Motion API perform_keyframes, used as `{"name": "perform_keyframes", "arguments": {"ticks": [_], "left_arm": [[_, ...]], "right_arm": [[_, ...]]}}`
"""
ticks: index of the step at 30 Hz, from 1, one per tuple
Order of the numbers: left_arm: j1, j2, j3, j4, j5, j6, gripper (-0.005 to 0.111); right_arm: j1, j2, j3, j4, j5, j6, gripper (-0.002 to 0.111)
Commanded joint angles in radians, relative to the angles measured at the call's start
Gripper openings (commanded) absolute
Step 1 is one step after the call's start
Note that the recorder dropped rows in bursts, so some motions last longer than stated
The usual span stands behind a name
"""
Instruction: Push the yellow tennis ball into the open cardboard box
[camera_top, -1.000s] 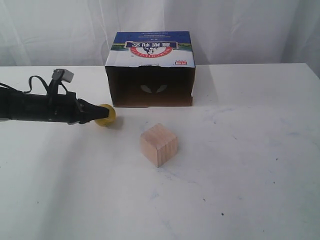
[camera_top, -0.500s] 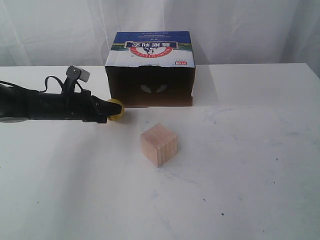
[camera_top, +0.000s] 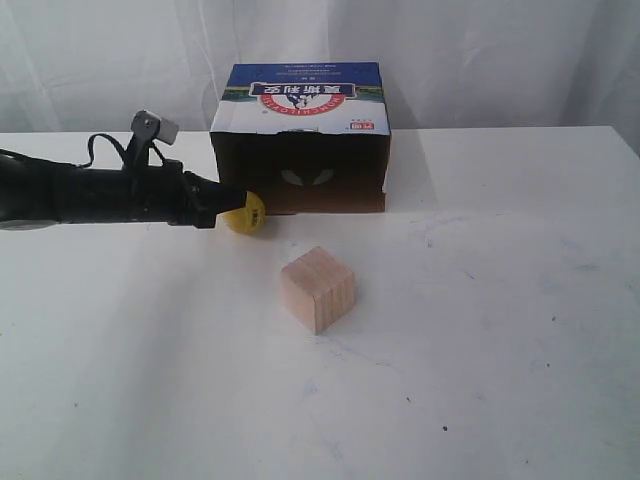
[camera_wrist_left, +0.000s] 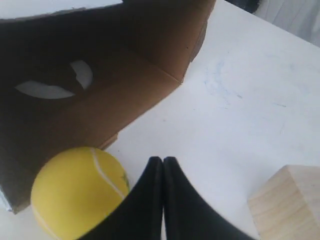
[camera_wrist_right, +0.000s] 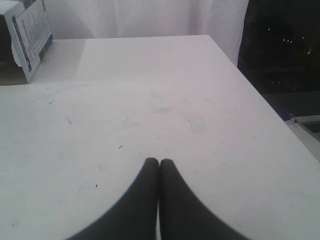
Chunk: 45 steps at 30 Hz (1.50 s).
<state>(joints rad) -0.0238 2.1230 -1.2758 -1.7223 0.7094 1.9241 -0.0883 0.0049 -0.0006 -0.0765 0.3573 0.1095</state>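
Note:
The yellow tennis ball (camera_top: 245, 213) (camera_wrist_left: 77, 192) lies on the white table right at the lower left corner of the open cardboard box (camera_top: 300, 140) (camera_wrist_left: 100, 75), at the mouth of its dark interior. My left gripper (camera_top: 212, 203) (camera_wrist_left: 163, 160) is shut with nothing between its fingers, and its side presses against the ball from the left. My right gripper (camera_wrist_right: 159, 162) is shut and empty over bare table far from the ball; the exterior view does not show it.
A pale wooden cube (camera_top: 318, 289) (camera_wrist_left: 287, 202) stands in front of the box, to the right of the ball. The box's printed side wall (camera_wrist_right: 30, 30) shows in the right wrist view, and the table's edge (camera_wrist_right: 260, 95) runs close by there.
My left arm has swept to the right and toward the box. The ball rolled with it from open table to the box's front left corner.

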Motion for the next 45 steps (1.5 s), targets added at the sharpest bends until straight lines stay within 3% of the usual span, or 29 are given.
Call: {"name": "perform_keyframes", "arguments": {"ticks": [1,13,18,21,27,32,37,42,45], "left_arm": [[-0.002,-0.016,-0.004,0.046,-0.013,-0.013,0.000],[-0.008,-0.016,-0.004,0.197,-0.016,-0.066,0.000],[-0.008,-0.016,-0.004,0.250,-0.143,-0.093,0.000],[-0.004,-0.012,-0.004,0.242,-0.230,0.012,0.000],[-0.008,0.040,-0.004,0.127,-0.219,0.135,0.000],[-0.010,0.040,-0.004,0.049,-0.133,0.168,0.000],[-0.010,0.040,-0.004,0.050,-0.051,0.161,0.000],[-0.010,-0.010,0.002,0.154,0.016,0.077,0.000],[-0.006,-0.070,0.022,0.113,-0.079,0.090,0.000]], "right_arm": [[-0.008,-0.005,0.001,0.001,-0.006,0.000,0.000],[-0.008,-0.005,0.001,0.001,-0.006,0.000,0.000],[-0.008,-0.005,0.001,0.001,-0.006,0.000,0.000],[-0.008,-0.005,0.001,0.001,-0.006,0.000,0.000],[-0.008,-0.005,0.001,0.001,-0.006,0.000,0.000],[-0.008,-0.005,0.001,0.001,-0.006,0.000,0.000],[-0.008,-0.005,0.001,0.001,-0.006,0.000,0.000],[-0.008,-0.005,0.001,0.001,-0.006,0.000,0.000],[-0.008,-0.005,0.001,0.001,-0.006,0.000,0.000]]}}
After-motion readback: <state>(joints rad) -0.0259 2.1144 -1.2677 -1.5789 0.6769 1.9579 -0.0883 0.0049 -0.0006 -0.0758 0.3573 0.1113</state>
